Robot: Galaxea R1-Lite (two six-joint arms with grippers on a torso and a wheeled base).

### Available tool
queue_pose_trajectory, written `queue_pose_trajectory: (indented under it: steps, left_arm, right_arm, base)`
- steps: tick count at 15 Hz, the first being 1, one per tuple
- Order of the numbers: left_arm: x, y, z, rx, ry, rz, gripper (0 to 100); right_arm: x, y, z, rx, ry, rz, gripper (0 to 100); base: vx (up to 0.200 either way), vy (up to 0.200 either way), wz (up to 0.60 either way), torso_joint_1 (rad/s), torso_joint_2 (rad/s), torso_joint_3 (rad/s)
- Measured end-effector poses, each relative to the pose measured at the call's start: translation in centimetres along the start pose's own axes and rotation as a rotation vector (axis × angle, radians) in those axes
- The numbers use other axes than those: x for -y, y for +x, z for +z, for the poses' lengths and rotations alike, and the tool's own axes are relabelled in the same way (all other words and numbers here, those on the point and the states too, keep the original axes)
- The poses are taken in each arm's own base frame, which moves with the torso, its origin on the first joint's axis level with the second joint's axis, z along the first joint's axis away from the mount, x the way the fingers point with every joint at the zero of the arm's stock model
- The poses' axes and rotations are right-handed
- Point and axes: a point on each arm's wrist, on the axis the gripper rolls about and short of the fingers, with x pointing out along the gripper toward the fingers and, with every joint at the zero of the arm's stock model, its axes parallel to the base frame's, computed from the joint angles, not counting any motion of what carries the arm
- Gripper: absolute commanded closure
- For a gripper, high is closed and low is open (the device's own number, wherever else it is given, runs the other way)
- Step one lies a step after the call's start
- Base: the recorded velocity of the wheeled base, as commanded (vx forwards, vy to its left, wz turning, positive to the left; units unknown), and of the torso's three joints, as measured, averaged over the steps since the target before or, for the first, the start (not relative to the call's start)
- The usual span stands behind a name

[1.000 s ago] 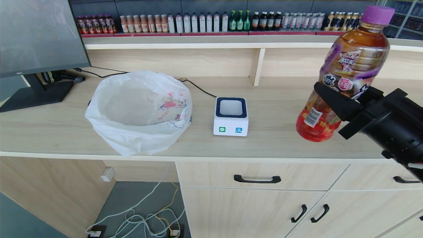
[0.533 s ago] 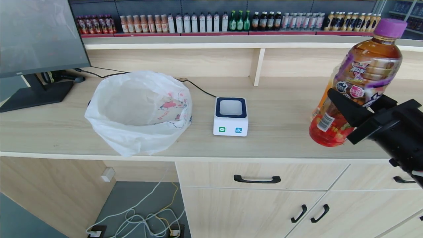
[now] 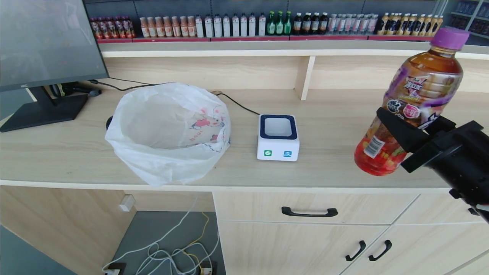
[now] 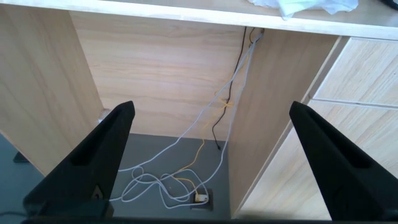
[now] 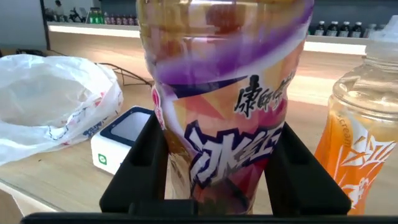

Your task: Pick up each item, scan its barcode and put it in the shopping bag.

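Note:
My right gripper (image 3: 405,123) is shut on a tea bottle (image 3: 410,101) with a purple cap, gripping its lower half. The bottle hangs upright, slightly tilted, over the right end of the counter (image 3: 328,114), its barcode facing the front left. In the right wrist view the bottle (image 5: 217,93) sits between the black fingers (image 5: 140,168). The white scanner (image 3: 278,137) with a dark-rimmed window stands mid-counter, left of the bottle. The white shopping bag (image 3: 168,130) lies open left of the scanner. My left gripper (image 4: 208,155) is open below counter height, facing the gap under the counter.
A second, orange bottle (image 5: 360,124) stands on the counter beside the held one. A monitor (image 3: 46,42) stands at the far left. A raised back ledge with a divider (image 3: 305,76) bounds the counter. Cables (image 4: 205,155) hang under it; drawers (image 3: 309,212) are below.
The head camera has moved left, sliding the near things to the right. The held bottle moved right and a little lower, then back slightly toward the scanner.

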Motion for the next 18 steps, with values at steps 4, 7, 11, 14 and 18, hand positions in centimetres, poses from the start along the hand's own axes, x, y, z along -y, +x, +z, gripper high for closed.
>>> queue_pose_trajectory:
  steps: [4, 7, 11, 14, 18]
  left_arm:
    - [0.0, 0.0, 0.0, 0.000, -0.001, 0.000, 0]
    - [0.0, 0.0, 0.0, 0.000, 0.003, 0.000, 0]
    - [0.0, 0.0, 0.0, 0.000, 0.003, -0.001, 0]
    - [0.0, 0.0, 0.0, 0.001, 0.003, -0.001, 0]
    - [0.0, 0.0, 0.0, 0.001, 0.003, 0.000, 0]
  right_arm:
    - [0.1, 0.4, 0.2, 0.013, -0.004, 0.002, 100]
    - [0.2, 0.7, -0.1, 0.005, -0.012, 0.000, 100]
    - [0.3, 2.3, -0.3, 0.020, -0.101, 0.085, 100]
    - [1.5, 3.7, -0.1, 0.028, -0.262, 0.203, 100]
    - [2.6, 5.7, -0.5, 0.085, -0.512, 0.329, 100]
  base:
    - [0.000, 0.200, 0.00, -0.004, 0.00, 0.002]
    - [0.000, 0.067, 0.00, 0.002, 0.00, 0.001]
    - [0.000, 0.000, 0.00, 0.000, 0.00, 0.000]
    - [0.000, 0.000, 0.00, 0.000, 0.00, 0.000]
    - [0.000, 0.000, 0.00, 0.000, 0.00, 0.000]
